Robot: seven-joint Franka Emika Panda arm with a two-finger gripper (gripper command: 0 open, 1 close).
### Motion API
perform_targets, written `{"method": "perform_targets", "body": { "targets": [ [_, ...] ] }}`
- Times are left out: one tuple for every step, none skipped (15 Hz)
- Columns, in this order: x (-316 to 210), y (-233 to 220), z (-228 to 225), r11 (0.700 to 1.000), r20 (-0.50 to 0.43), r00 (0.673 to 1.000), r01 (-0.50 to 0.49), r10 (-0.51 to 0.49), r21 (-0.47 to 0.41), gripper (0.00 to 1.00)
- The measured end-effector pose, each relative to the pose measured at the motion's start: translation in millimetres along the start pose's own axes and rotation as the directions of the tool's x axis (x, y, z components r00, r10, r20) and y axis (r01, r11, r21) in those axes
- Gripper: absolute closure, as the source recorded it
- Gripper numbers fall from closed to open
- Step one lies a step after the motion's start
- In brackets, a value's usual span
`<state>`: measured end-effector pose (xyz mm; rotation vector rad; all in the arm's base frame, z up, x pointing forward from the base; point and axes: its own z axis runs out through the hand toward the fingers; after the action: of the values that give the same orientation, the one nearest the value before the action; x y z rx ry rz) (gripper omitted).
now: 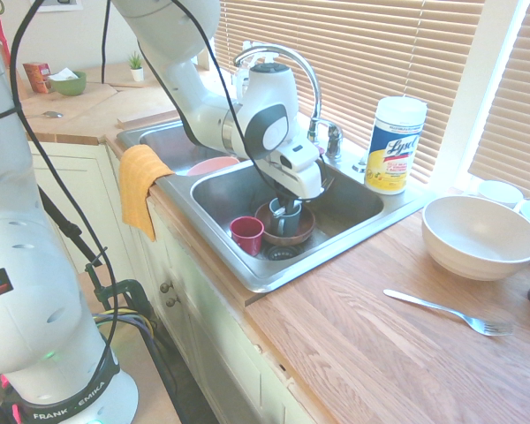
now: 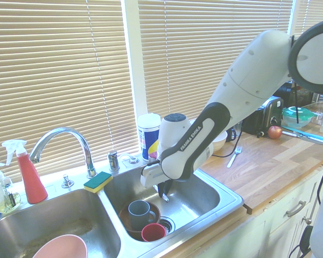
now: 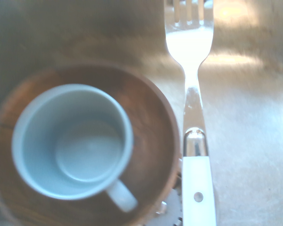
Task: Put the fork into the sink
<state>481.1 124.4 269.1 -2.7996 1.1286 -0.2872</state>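
The glossy white, rounded robot arm [image 2: 247, 80] has dark grey joint bands. White "FRANKA EMIKA" lettering runs along its forearm and around its base. Black cables trail along its links, and a small dark two-finger gripper [image 2: 162, 192] ends it.

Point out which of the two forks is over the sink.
The white-handled fork, in the gripper above the sink beside the brown bowl. The other fork, all silver, lies on the wooden counter.
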Motion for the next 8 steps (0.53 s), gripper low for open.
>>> {"method": "perform_targets", "body": {
  "targets": [
    [0,3,11,1.000,0.007,1.000,-0.002,0.002,-0.008,1.00],
    [-2,5,21,1.000,0.012,1.000,-0.005,0.005,-0.009,1.00],
    [-3,7,30,1.000,0.014,1.000,-0.013,0.013,-0.008,1.00],
    [-5,9,39,1.000,0.014,1.000,-0.025,0.025,-0.010,1.00],
    [-6,12,48,0.999,0.014,0.999,-0.035,0.035,-0.013,1.00],
    [-7,14,57,0.999,0.014,0.999,-0.042,0.042,-0.017,1.00],
    [-7,17,64,0.999,0.014,0.999,-0.045,0.045,-0.022,1.00],
    [-9,19,71,0.999,0.013,0.999,-0.046,0.047,-0.028,1.00]
  ]
}}
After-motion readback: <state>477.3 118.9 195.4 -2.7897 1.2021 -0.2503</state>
